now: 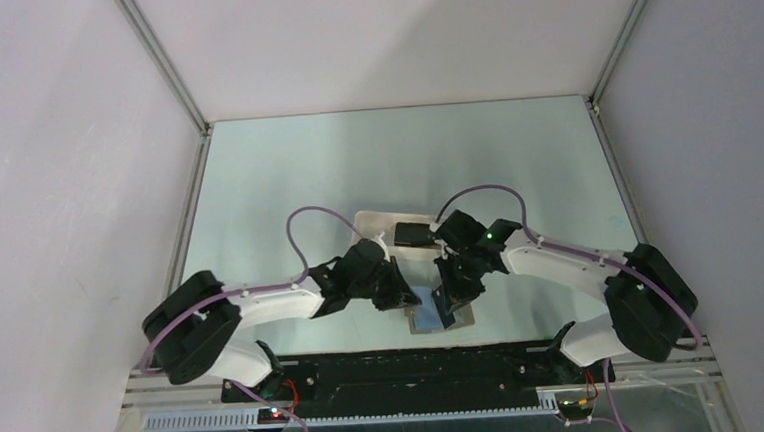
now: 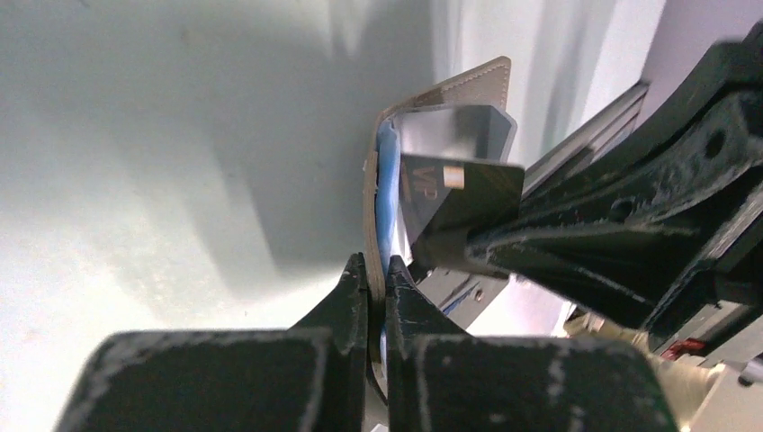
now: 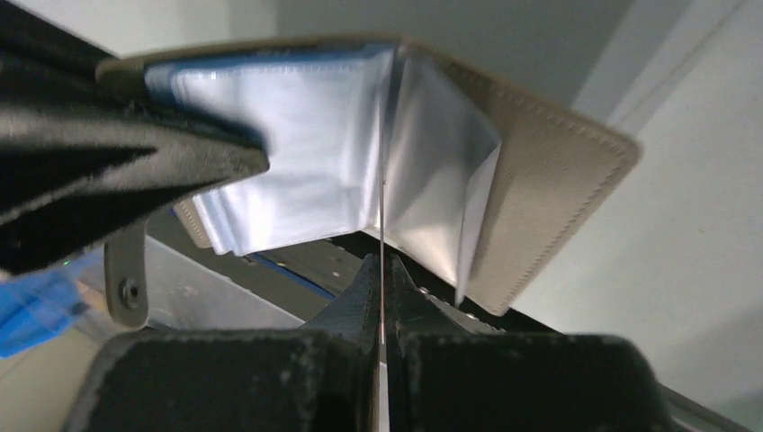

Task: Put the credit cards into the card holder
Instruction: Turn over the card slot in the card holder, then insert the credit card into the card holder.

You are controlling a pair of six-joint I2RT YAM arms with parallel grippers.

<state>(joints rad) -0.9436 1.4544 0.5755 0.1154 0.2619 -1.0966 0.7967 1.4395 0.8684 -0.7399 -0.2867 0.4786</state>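
Left gripper [image 2: 378,292] pinches the card holder [image 2: 477,81] by its cover so it gapes open (sleeves [image 3: 297,171] fanned). Right gripper [image 3: 384,283], clamped on a credit card [image 2: 477,202], aims it edge-first at the sleeves.

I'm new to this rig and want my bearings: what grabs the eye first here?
In the middle of the top view, the left gripper pinches the open card holder by its cover, while the right gripper holds a black credit card edge-on at its silvery sleeves. Just behind them sits a white tray.
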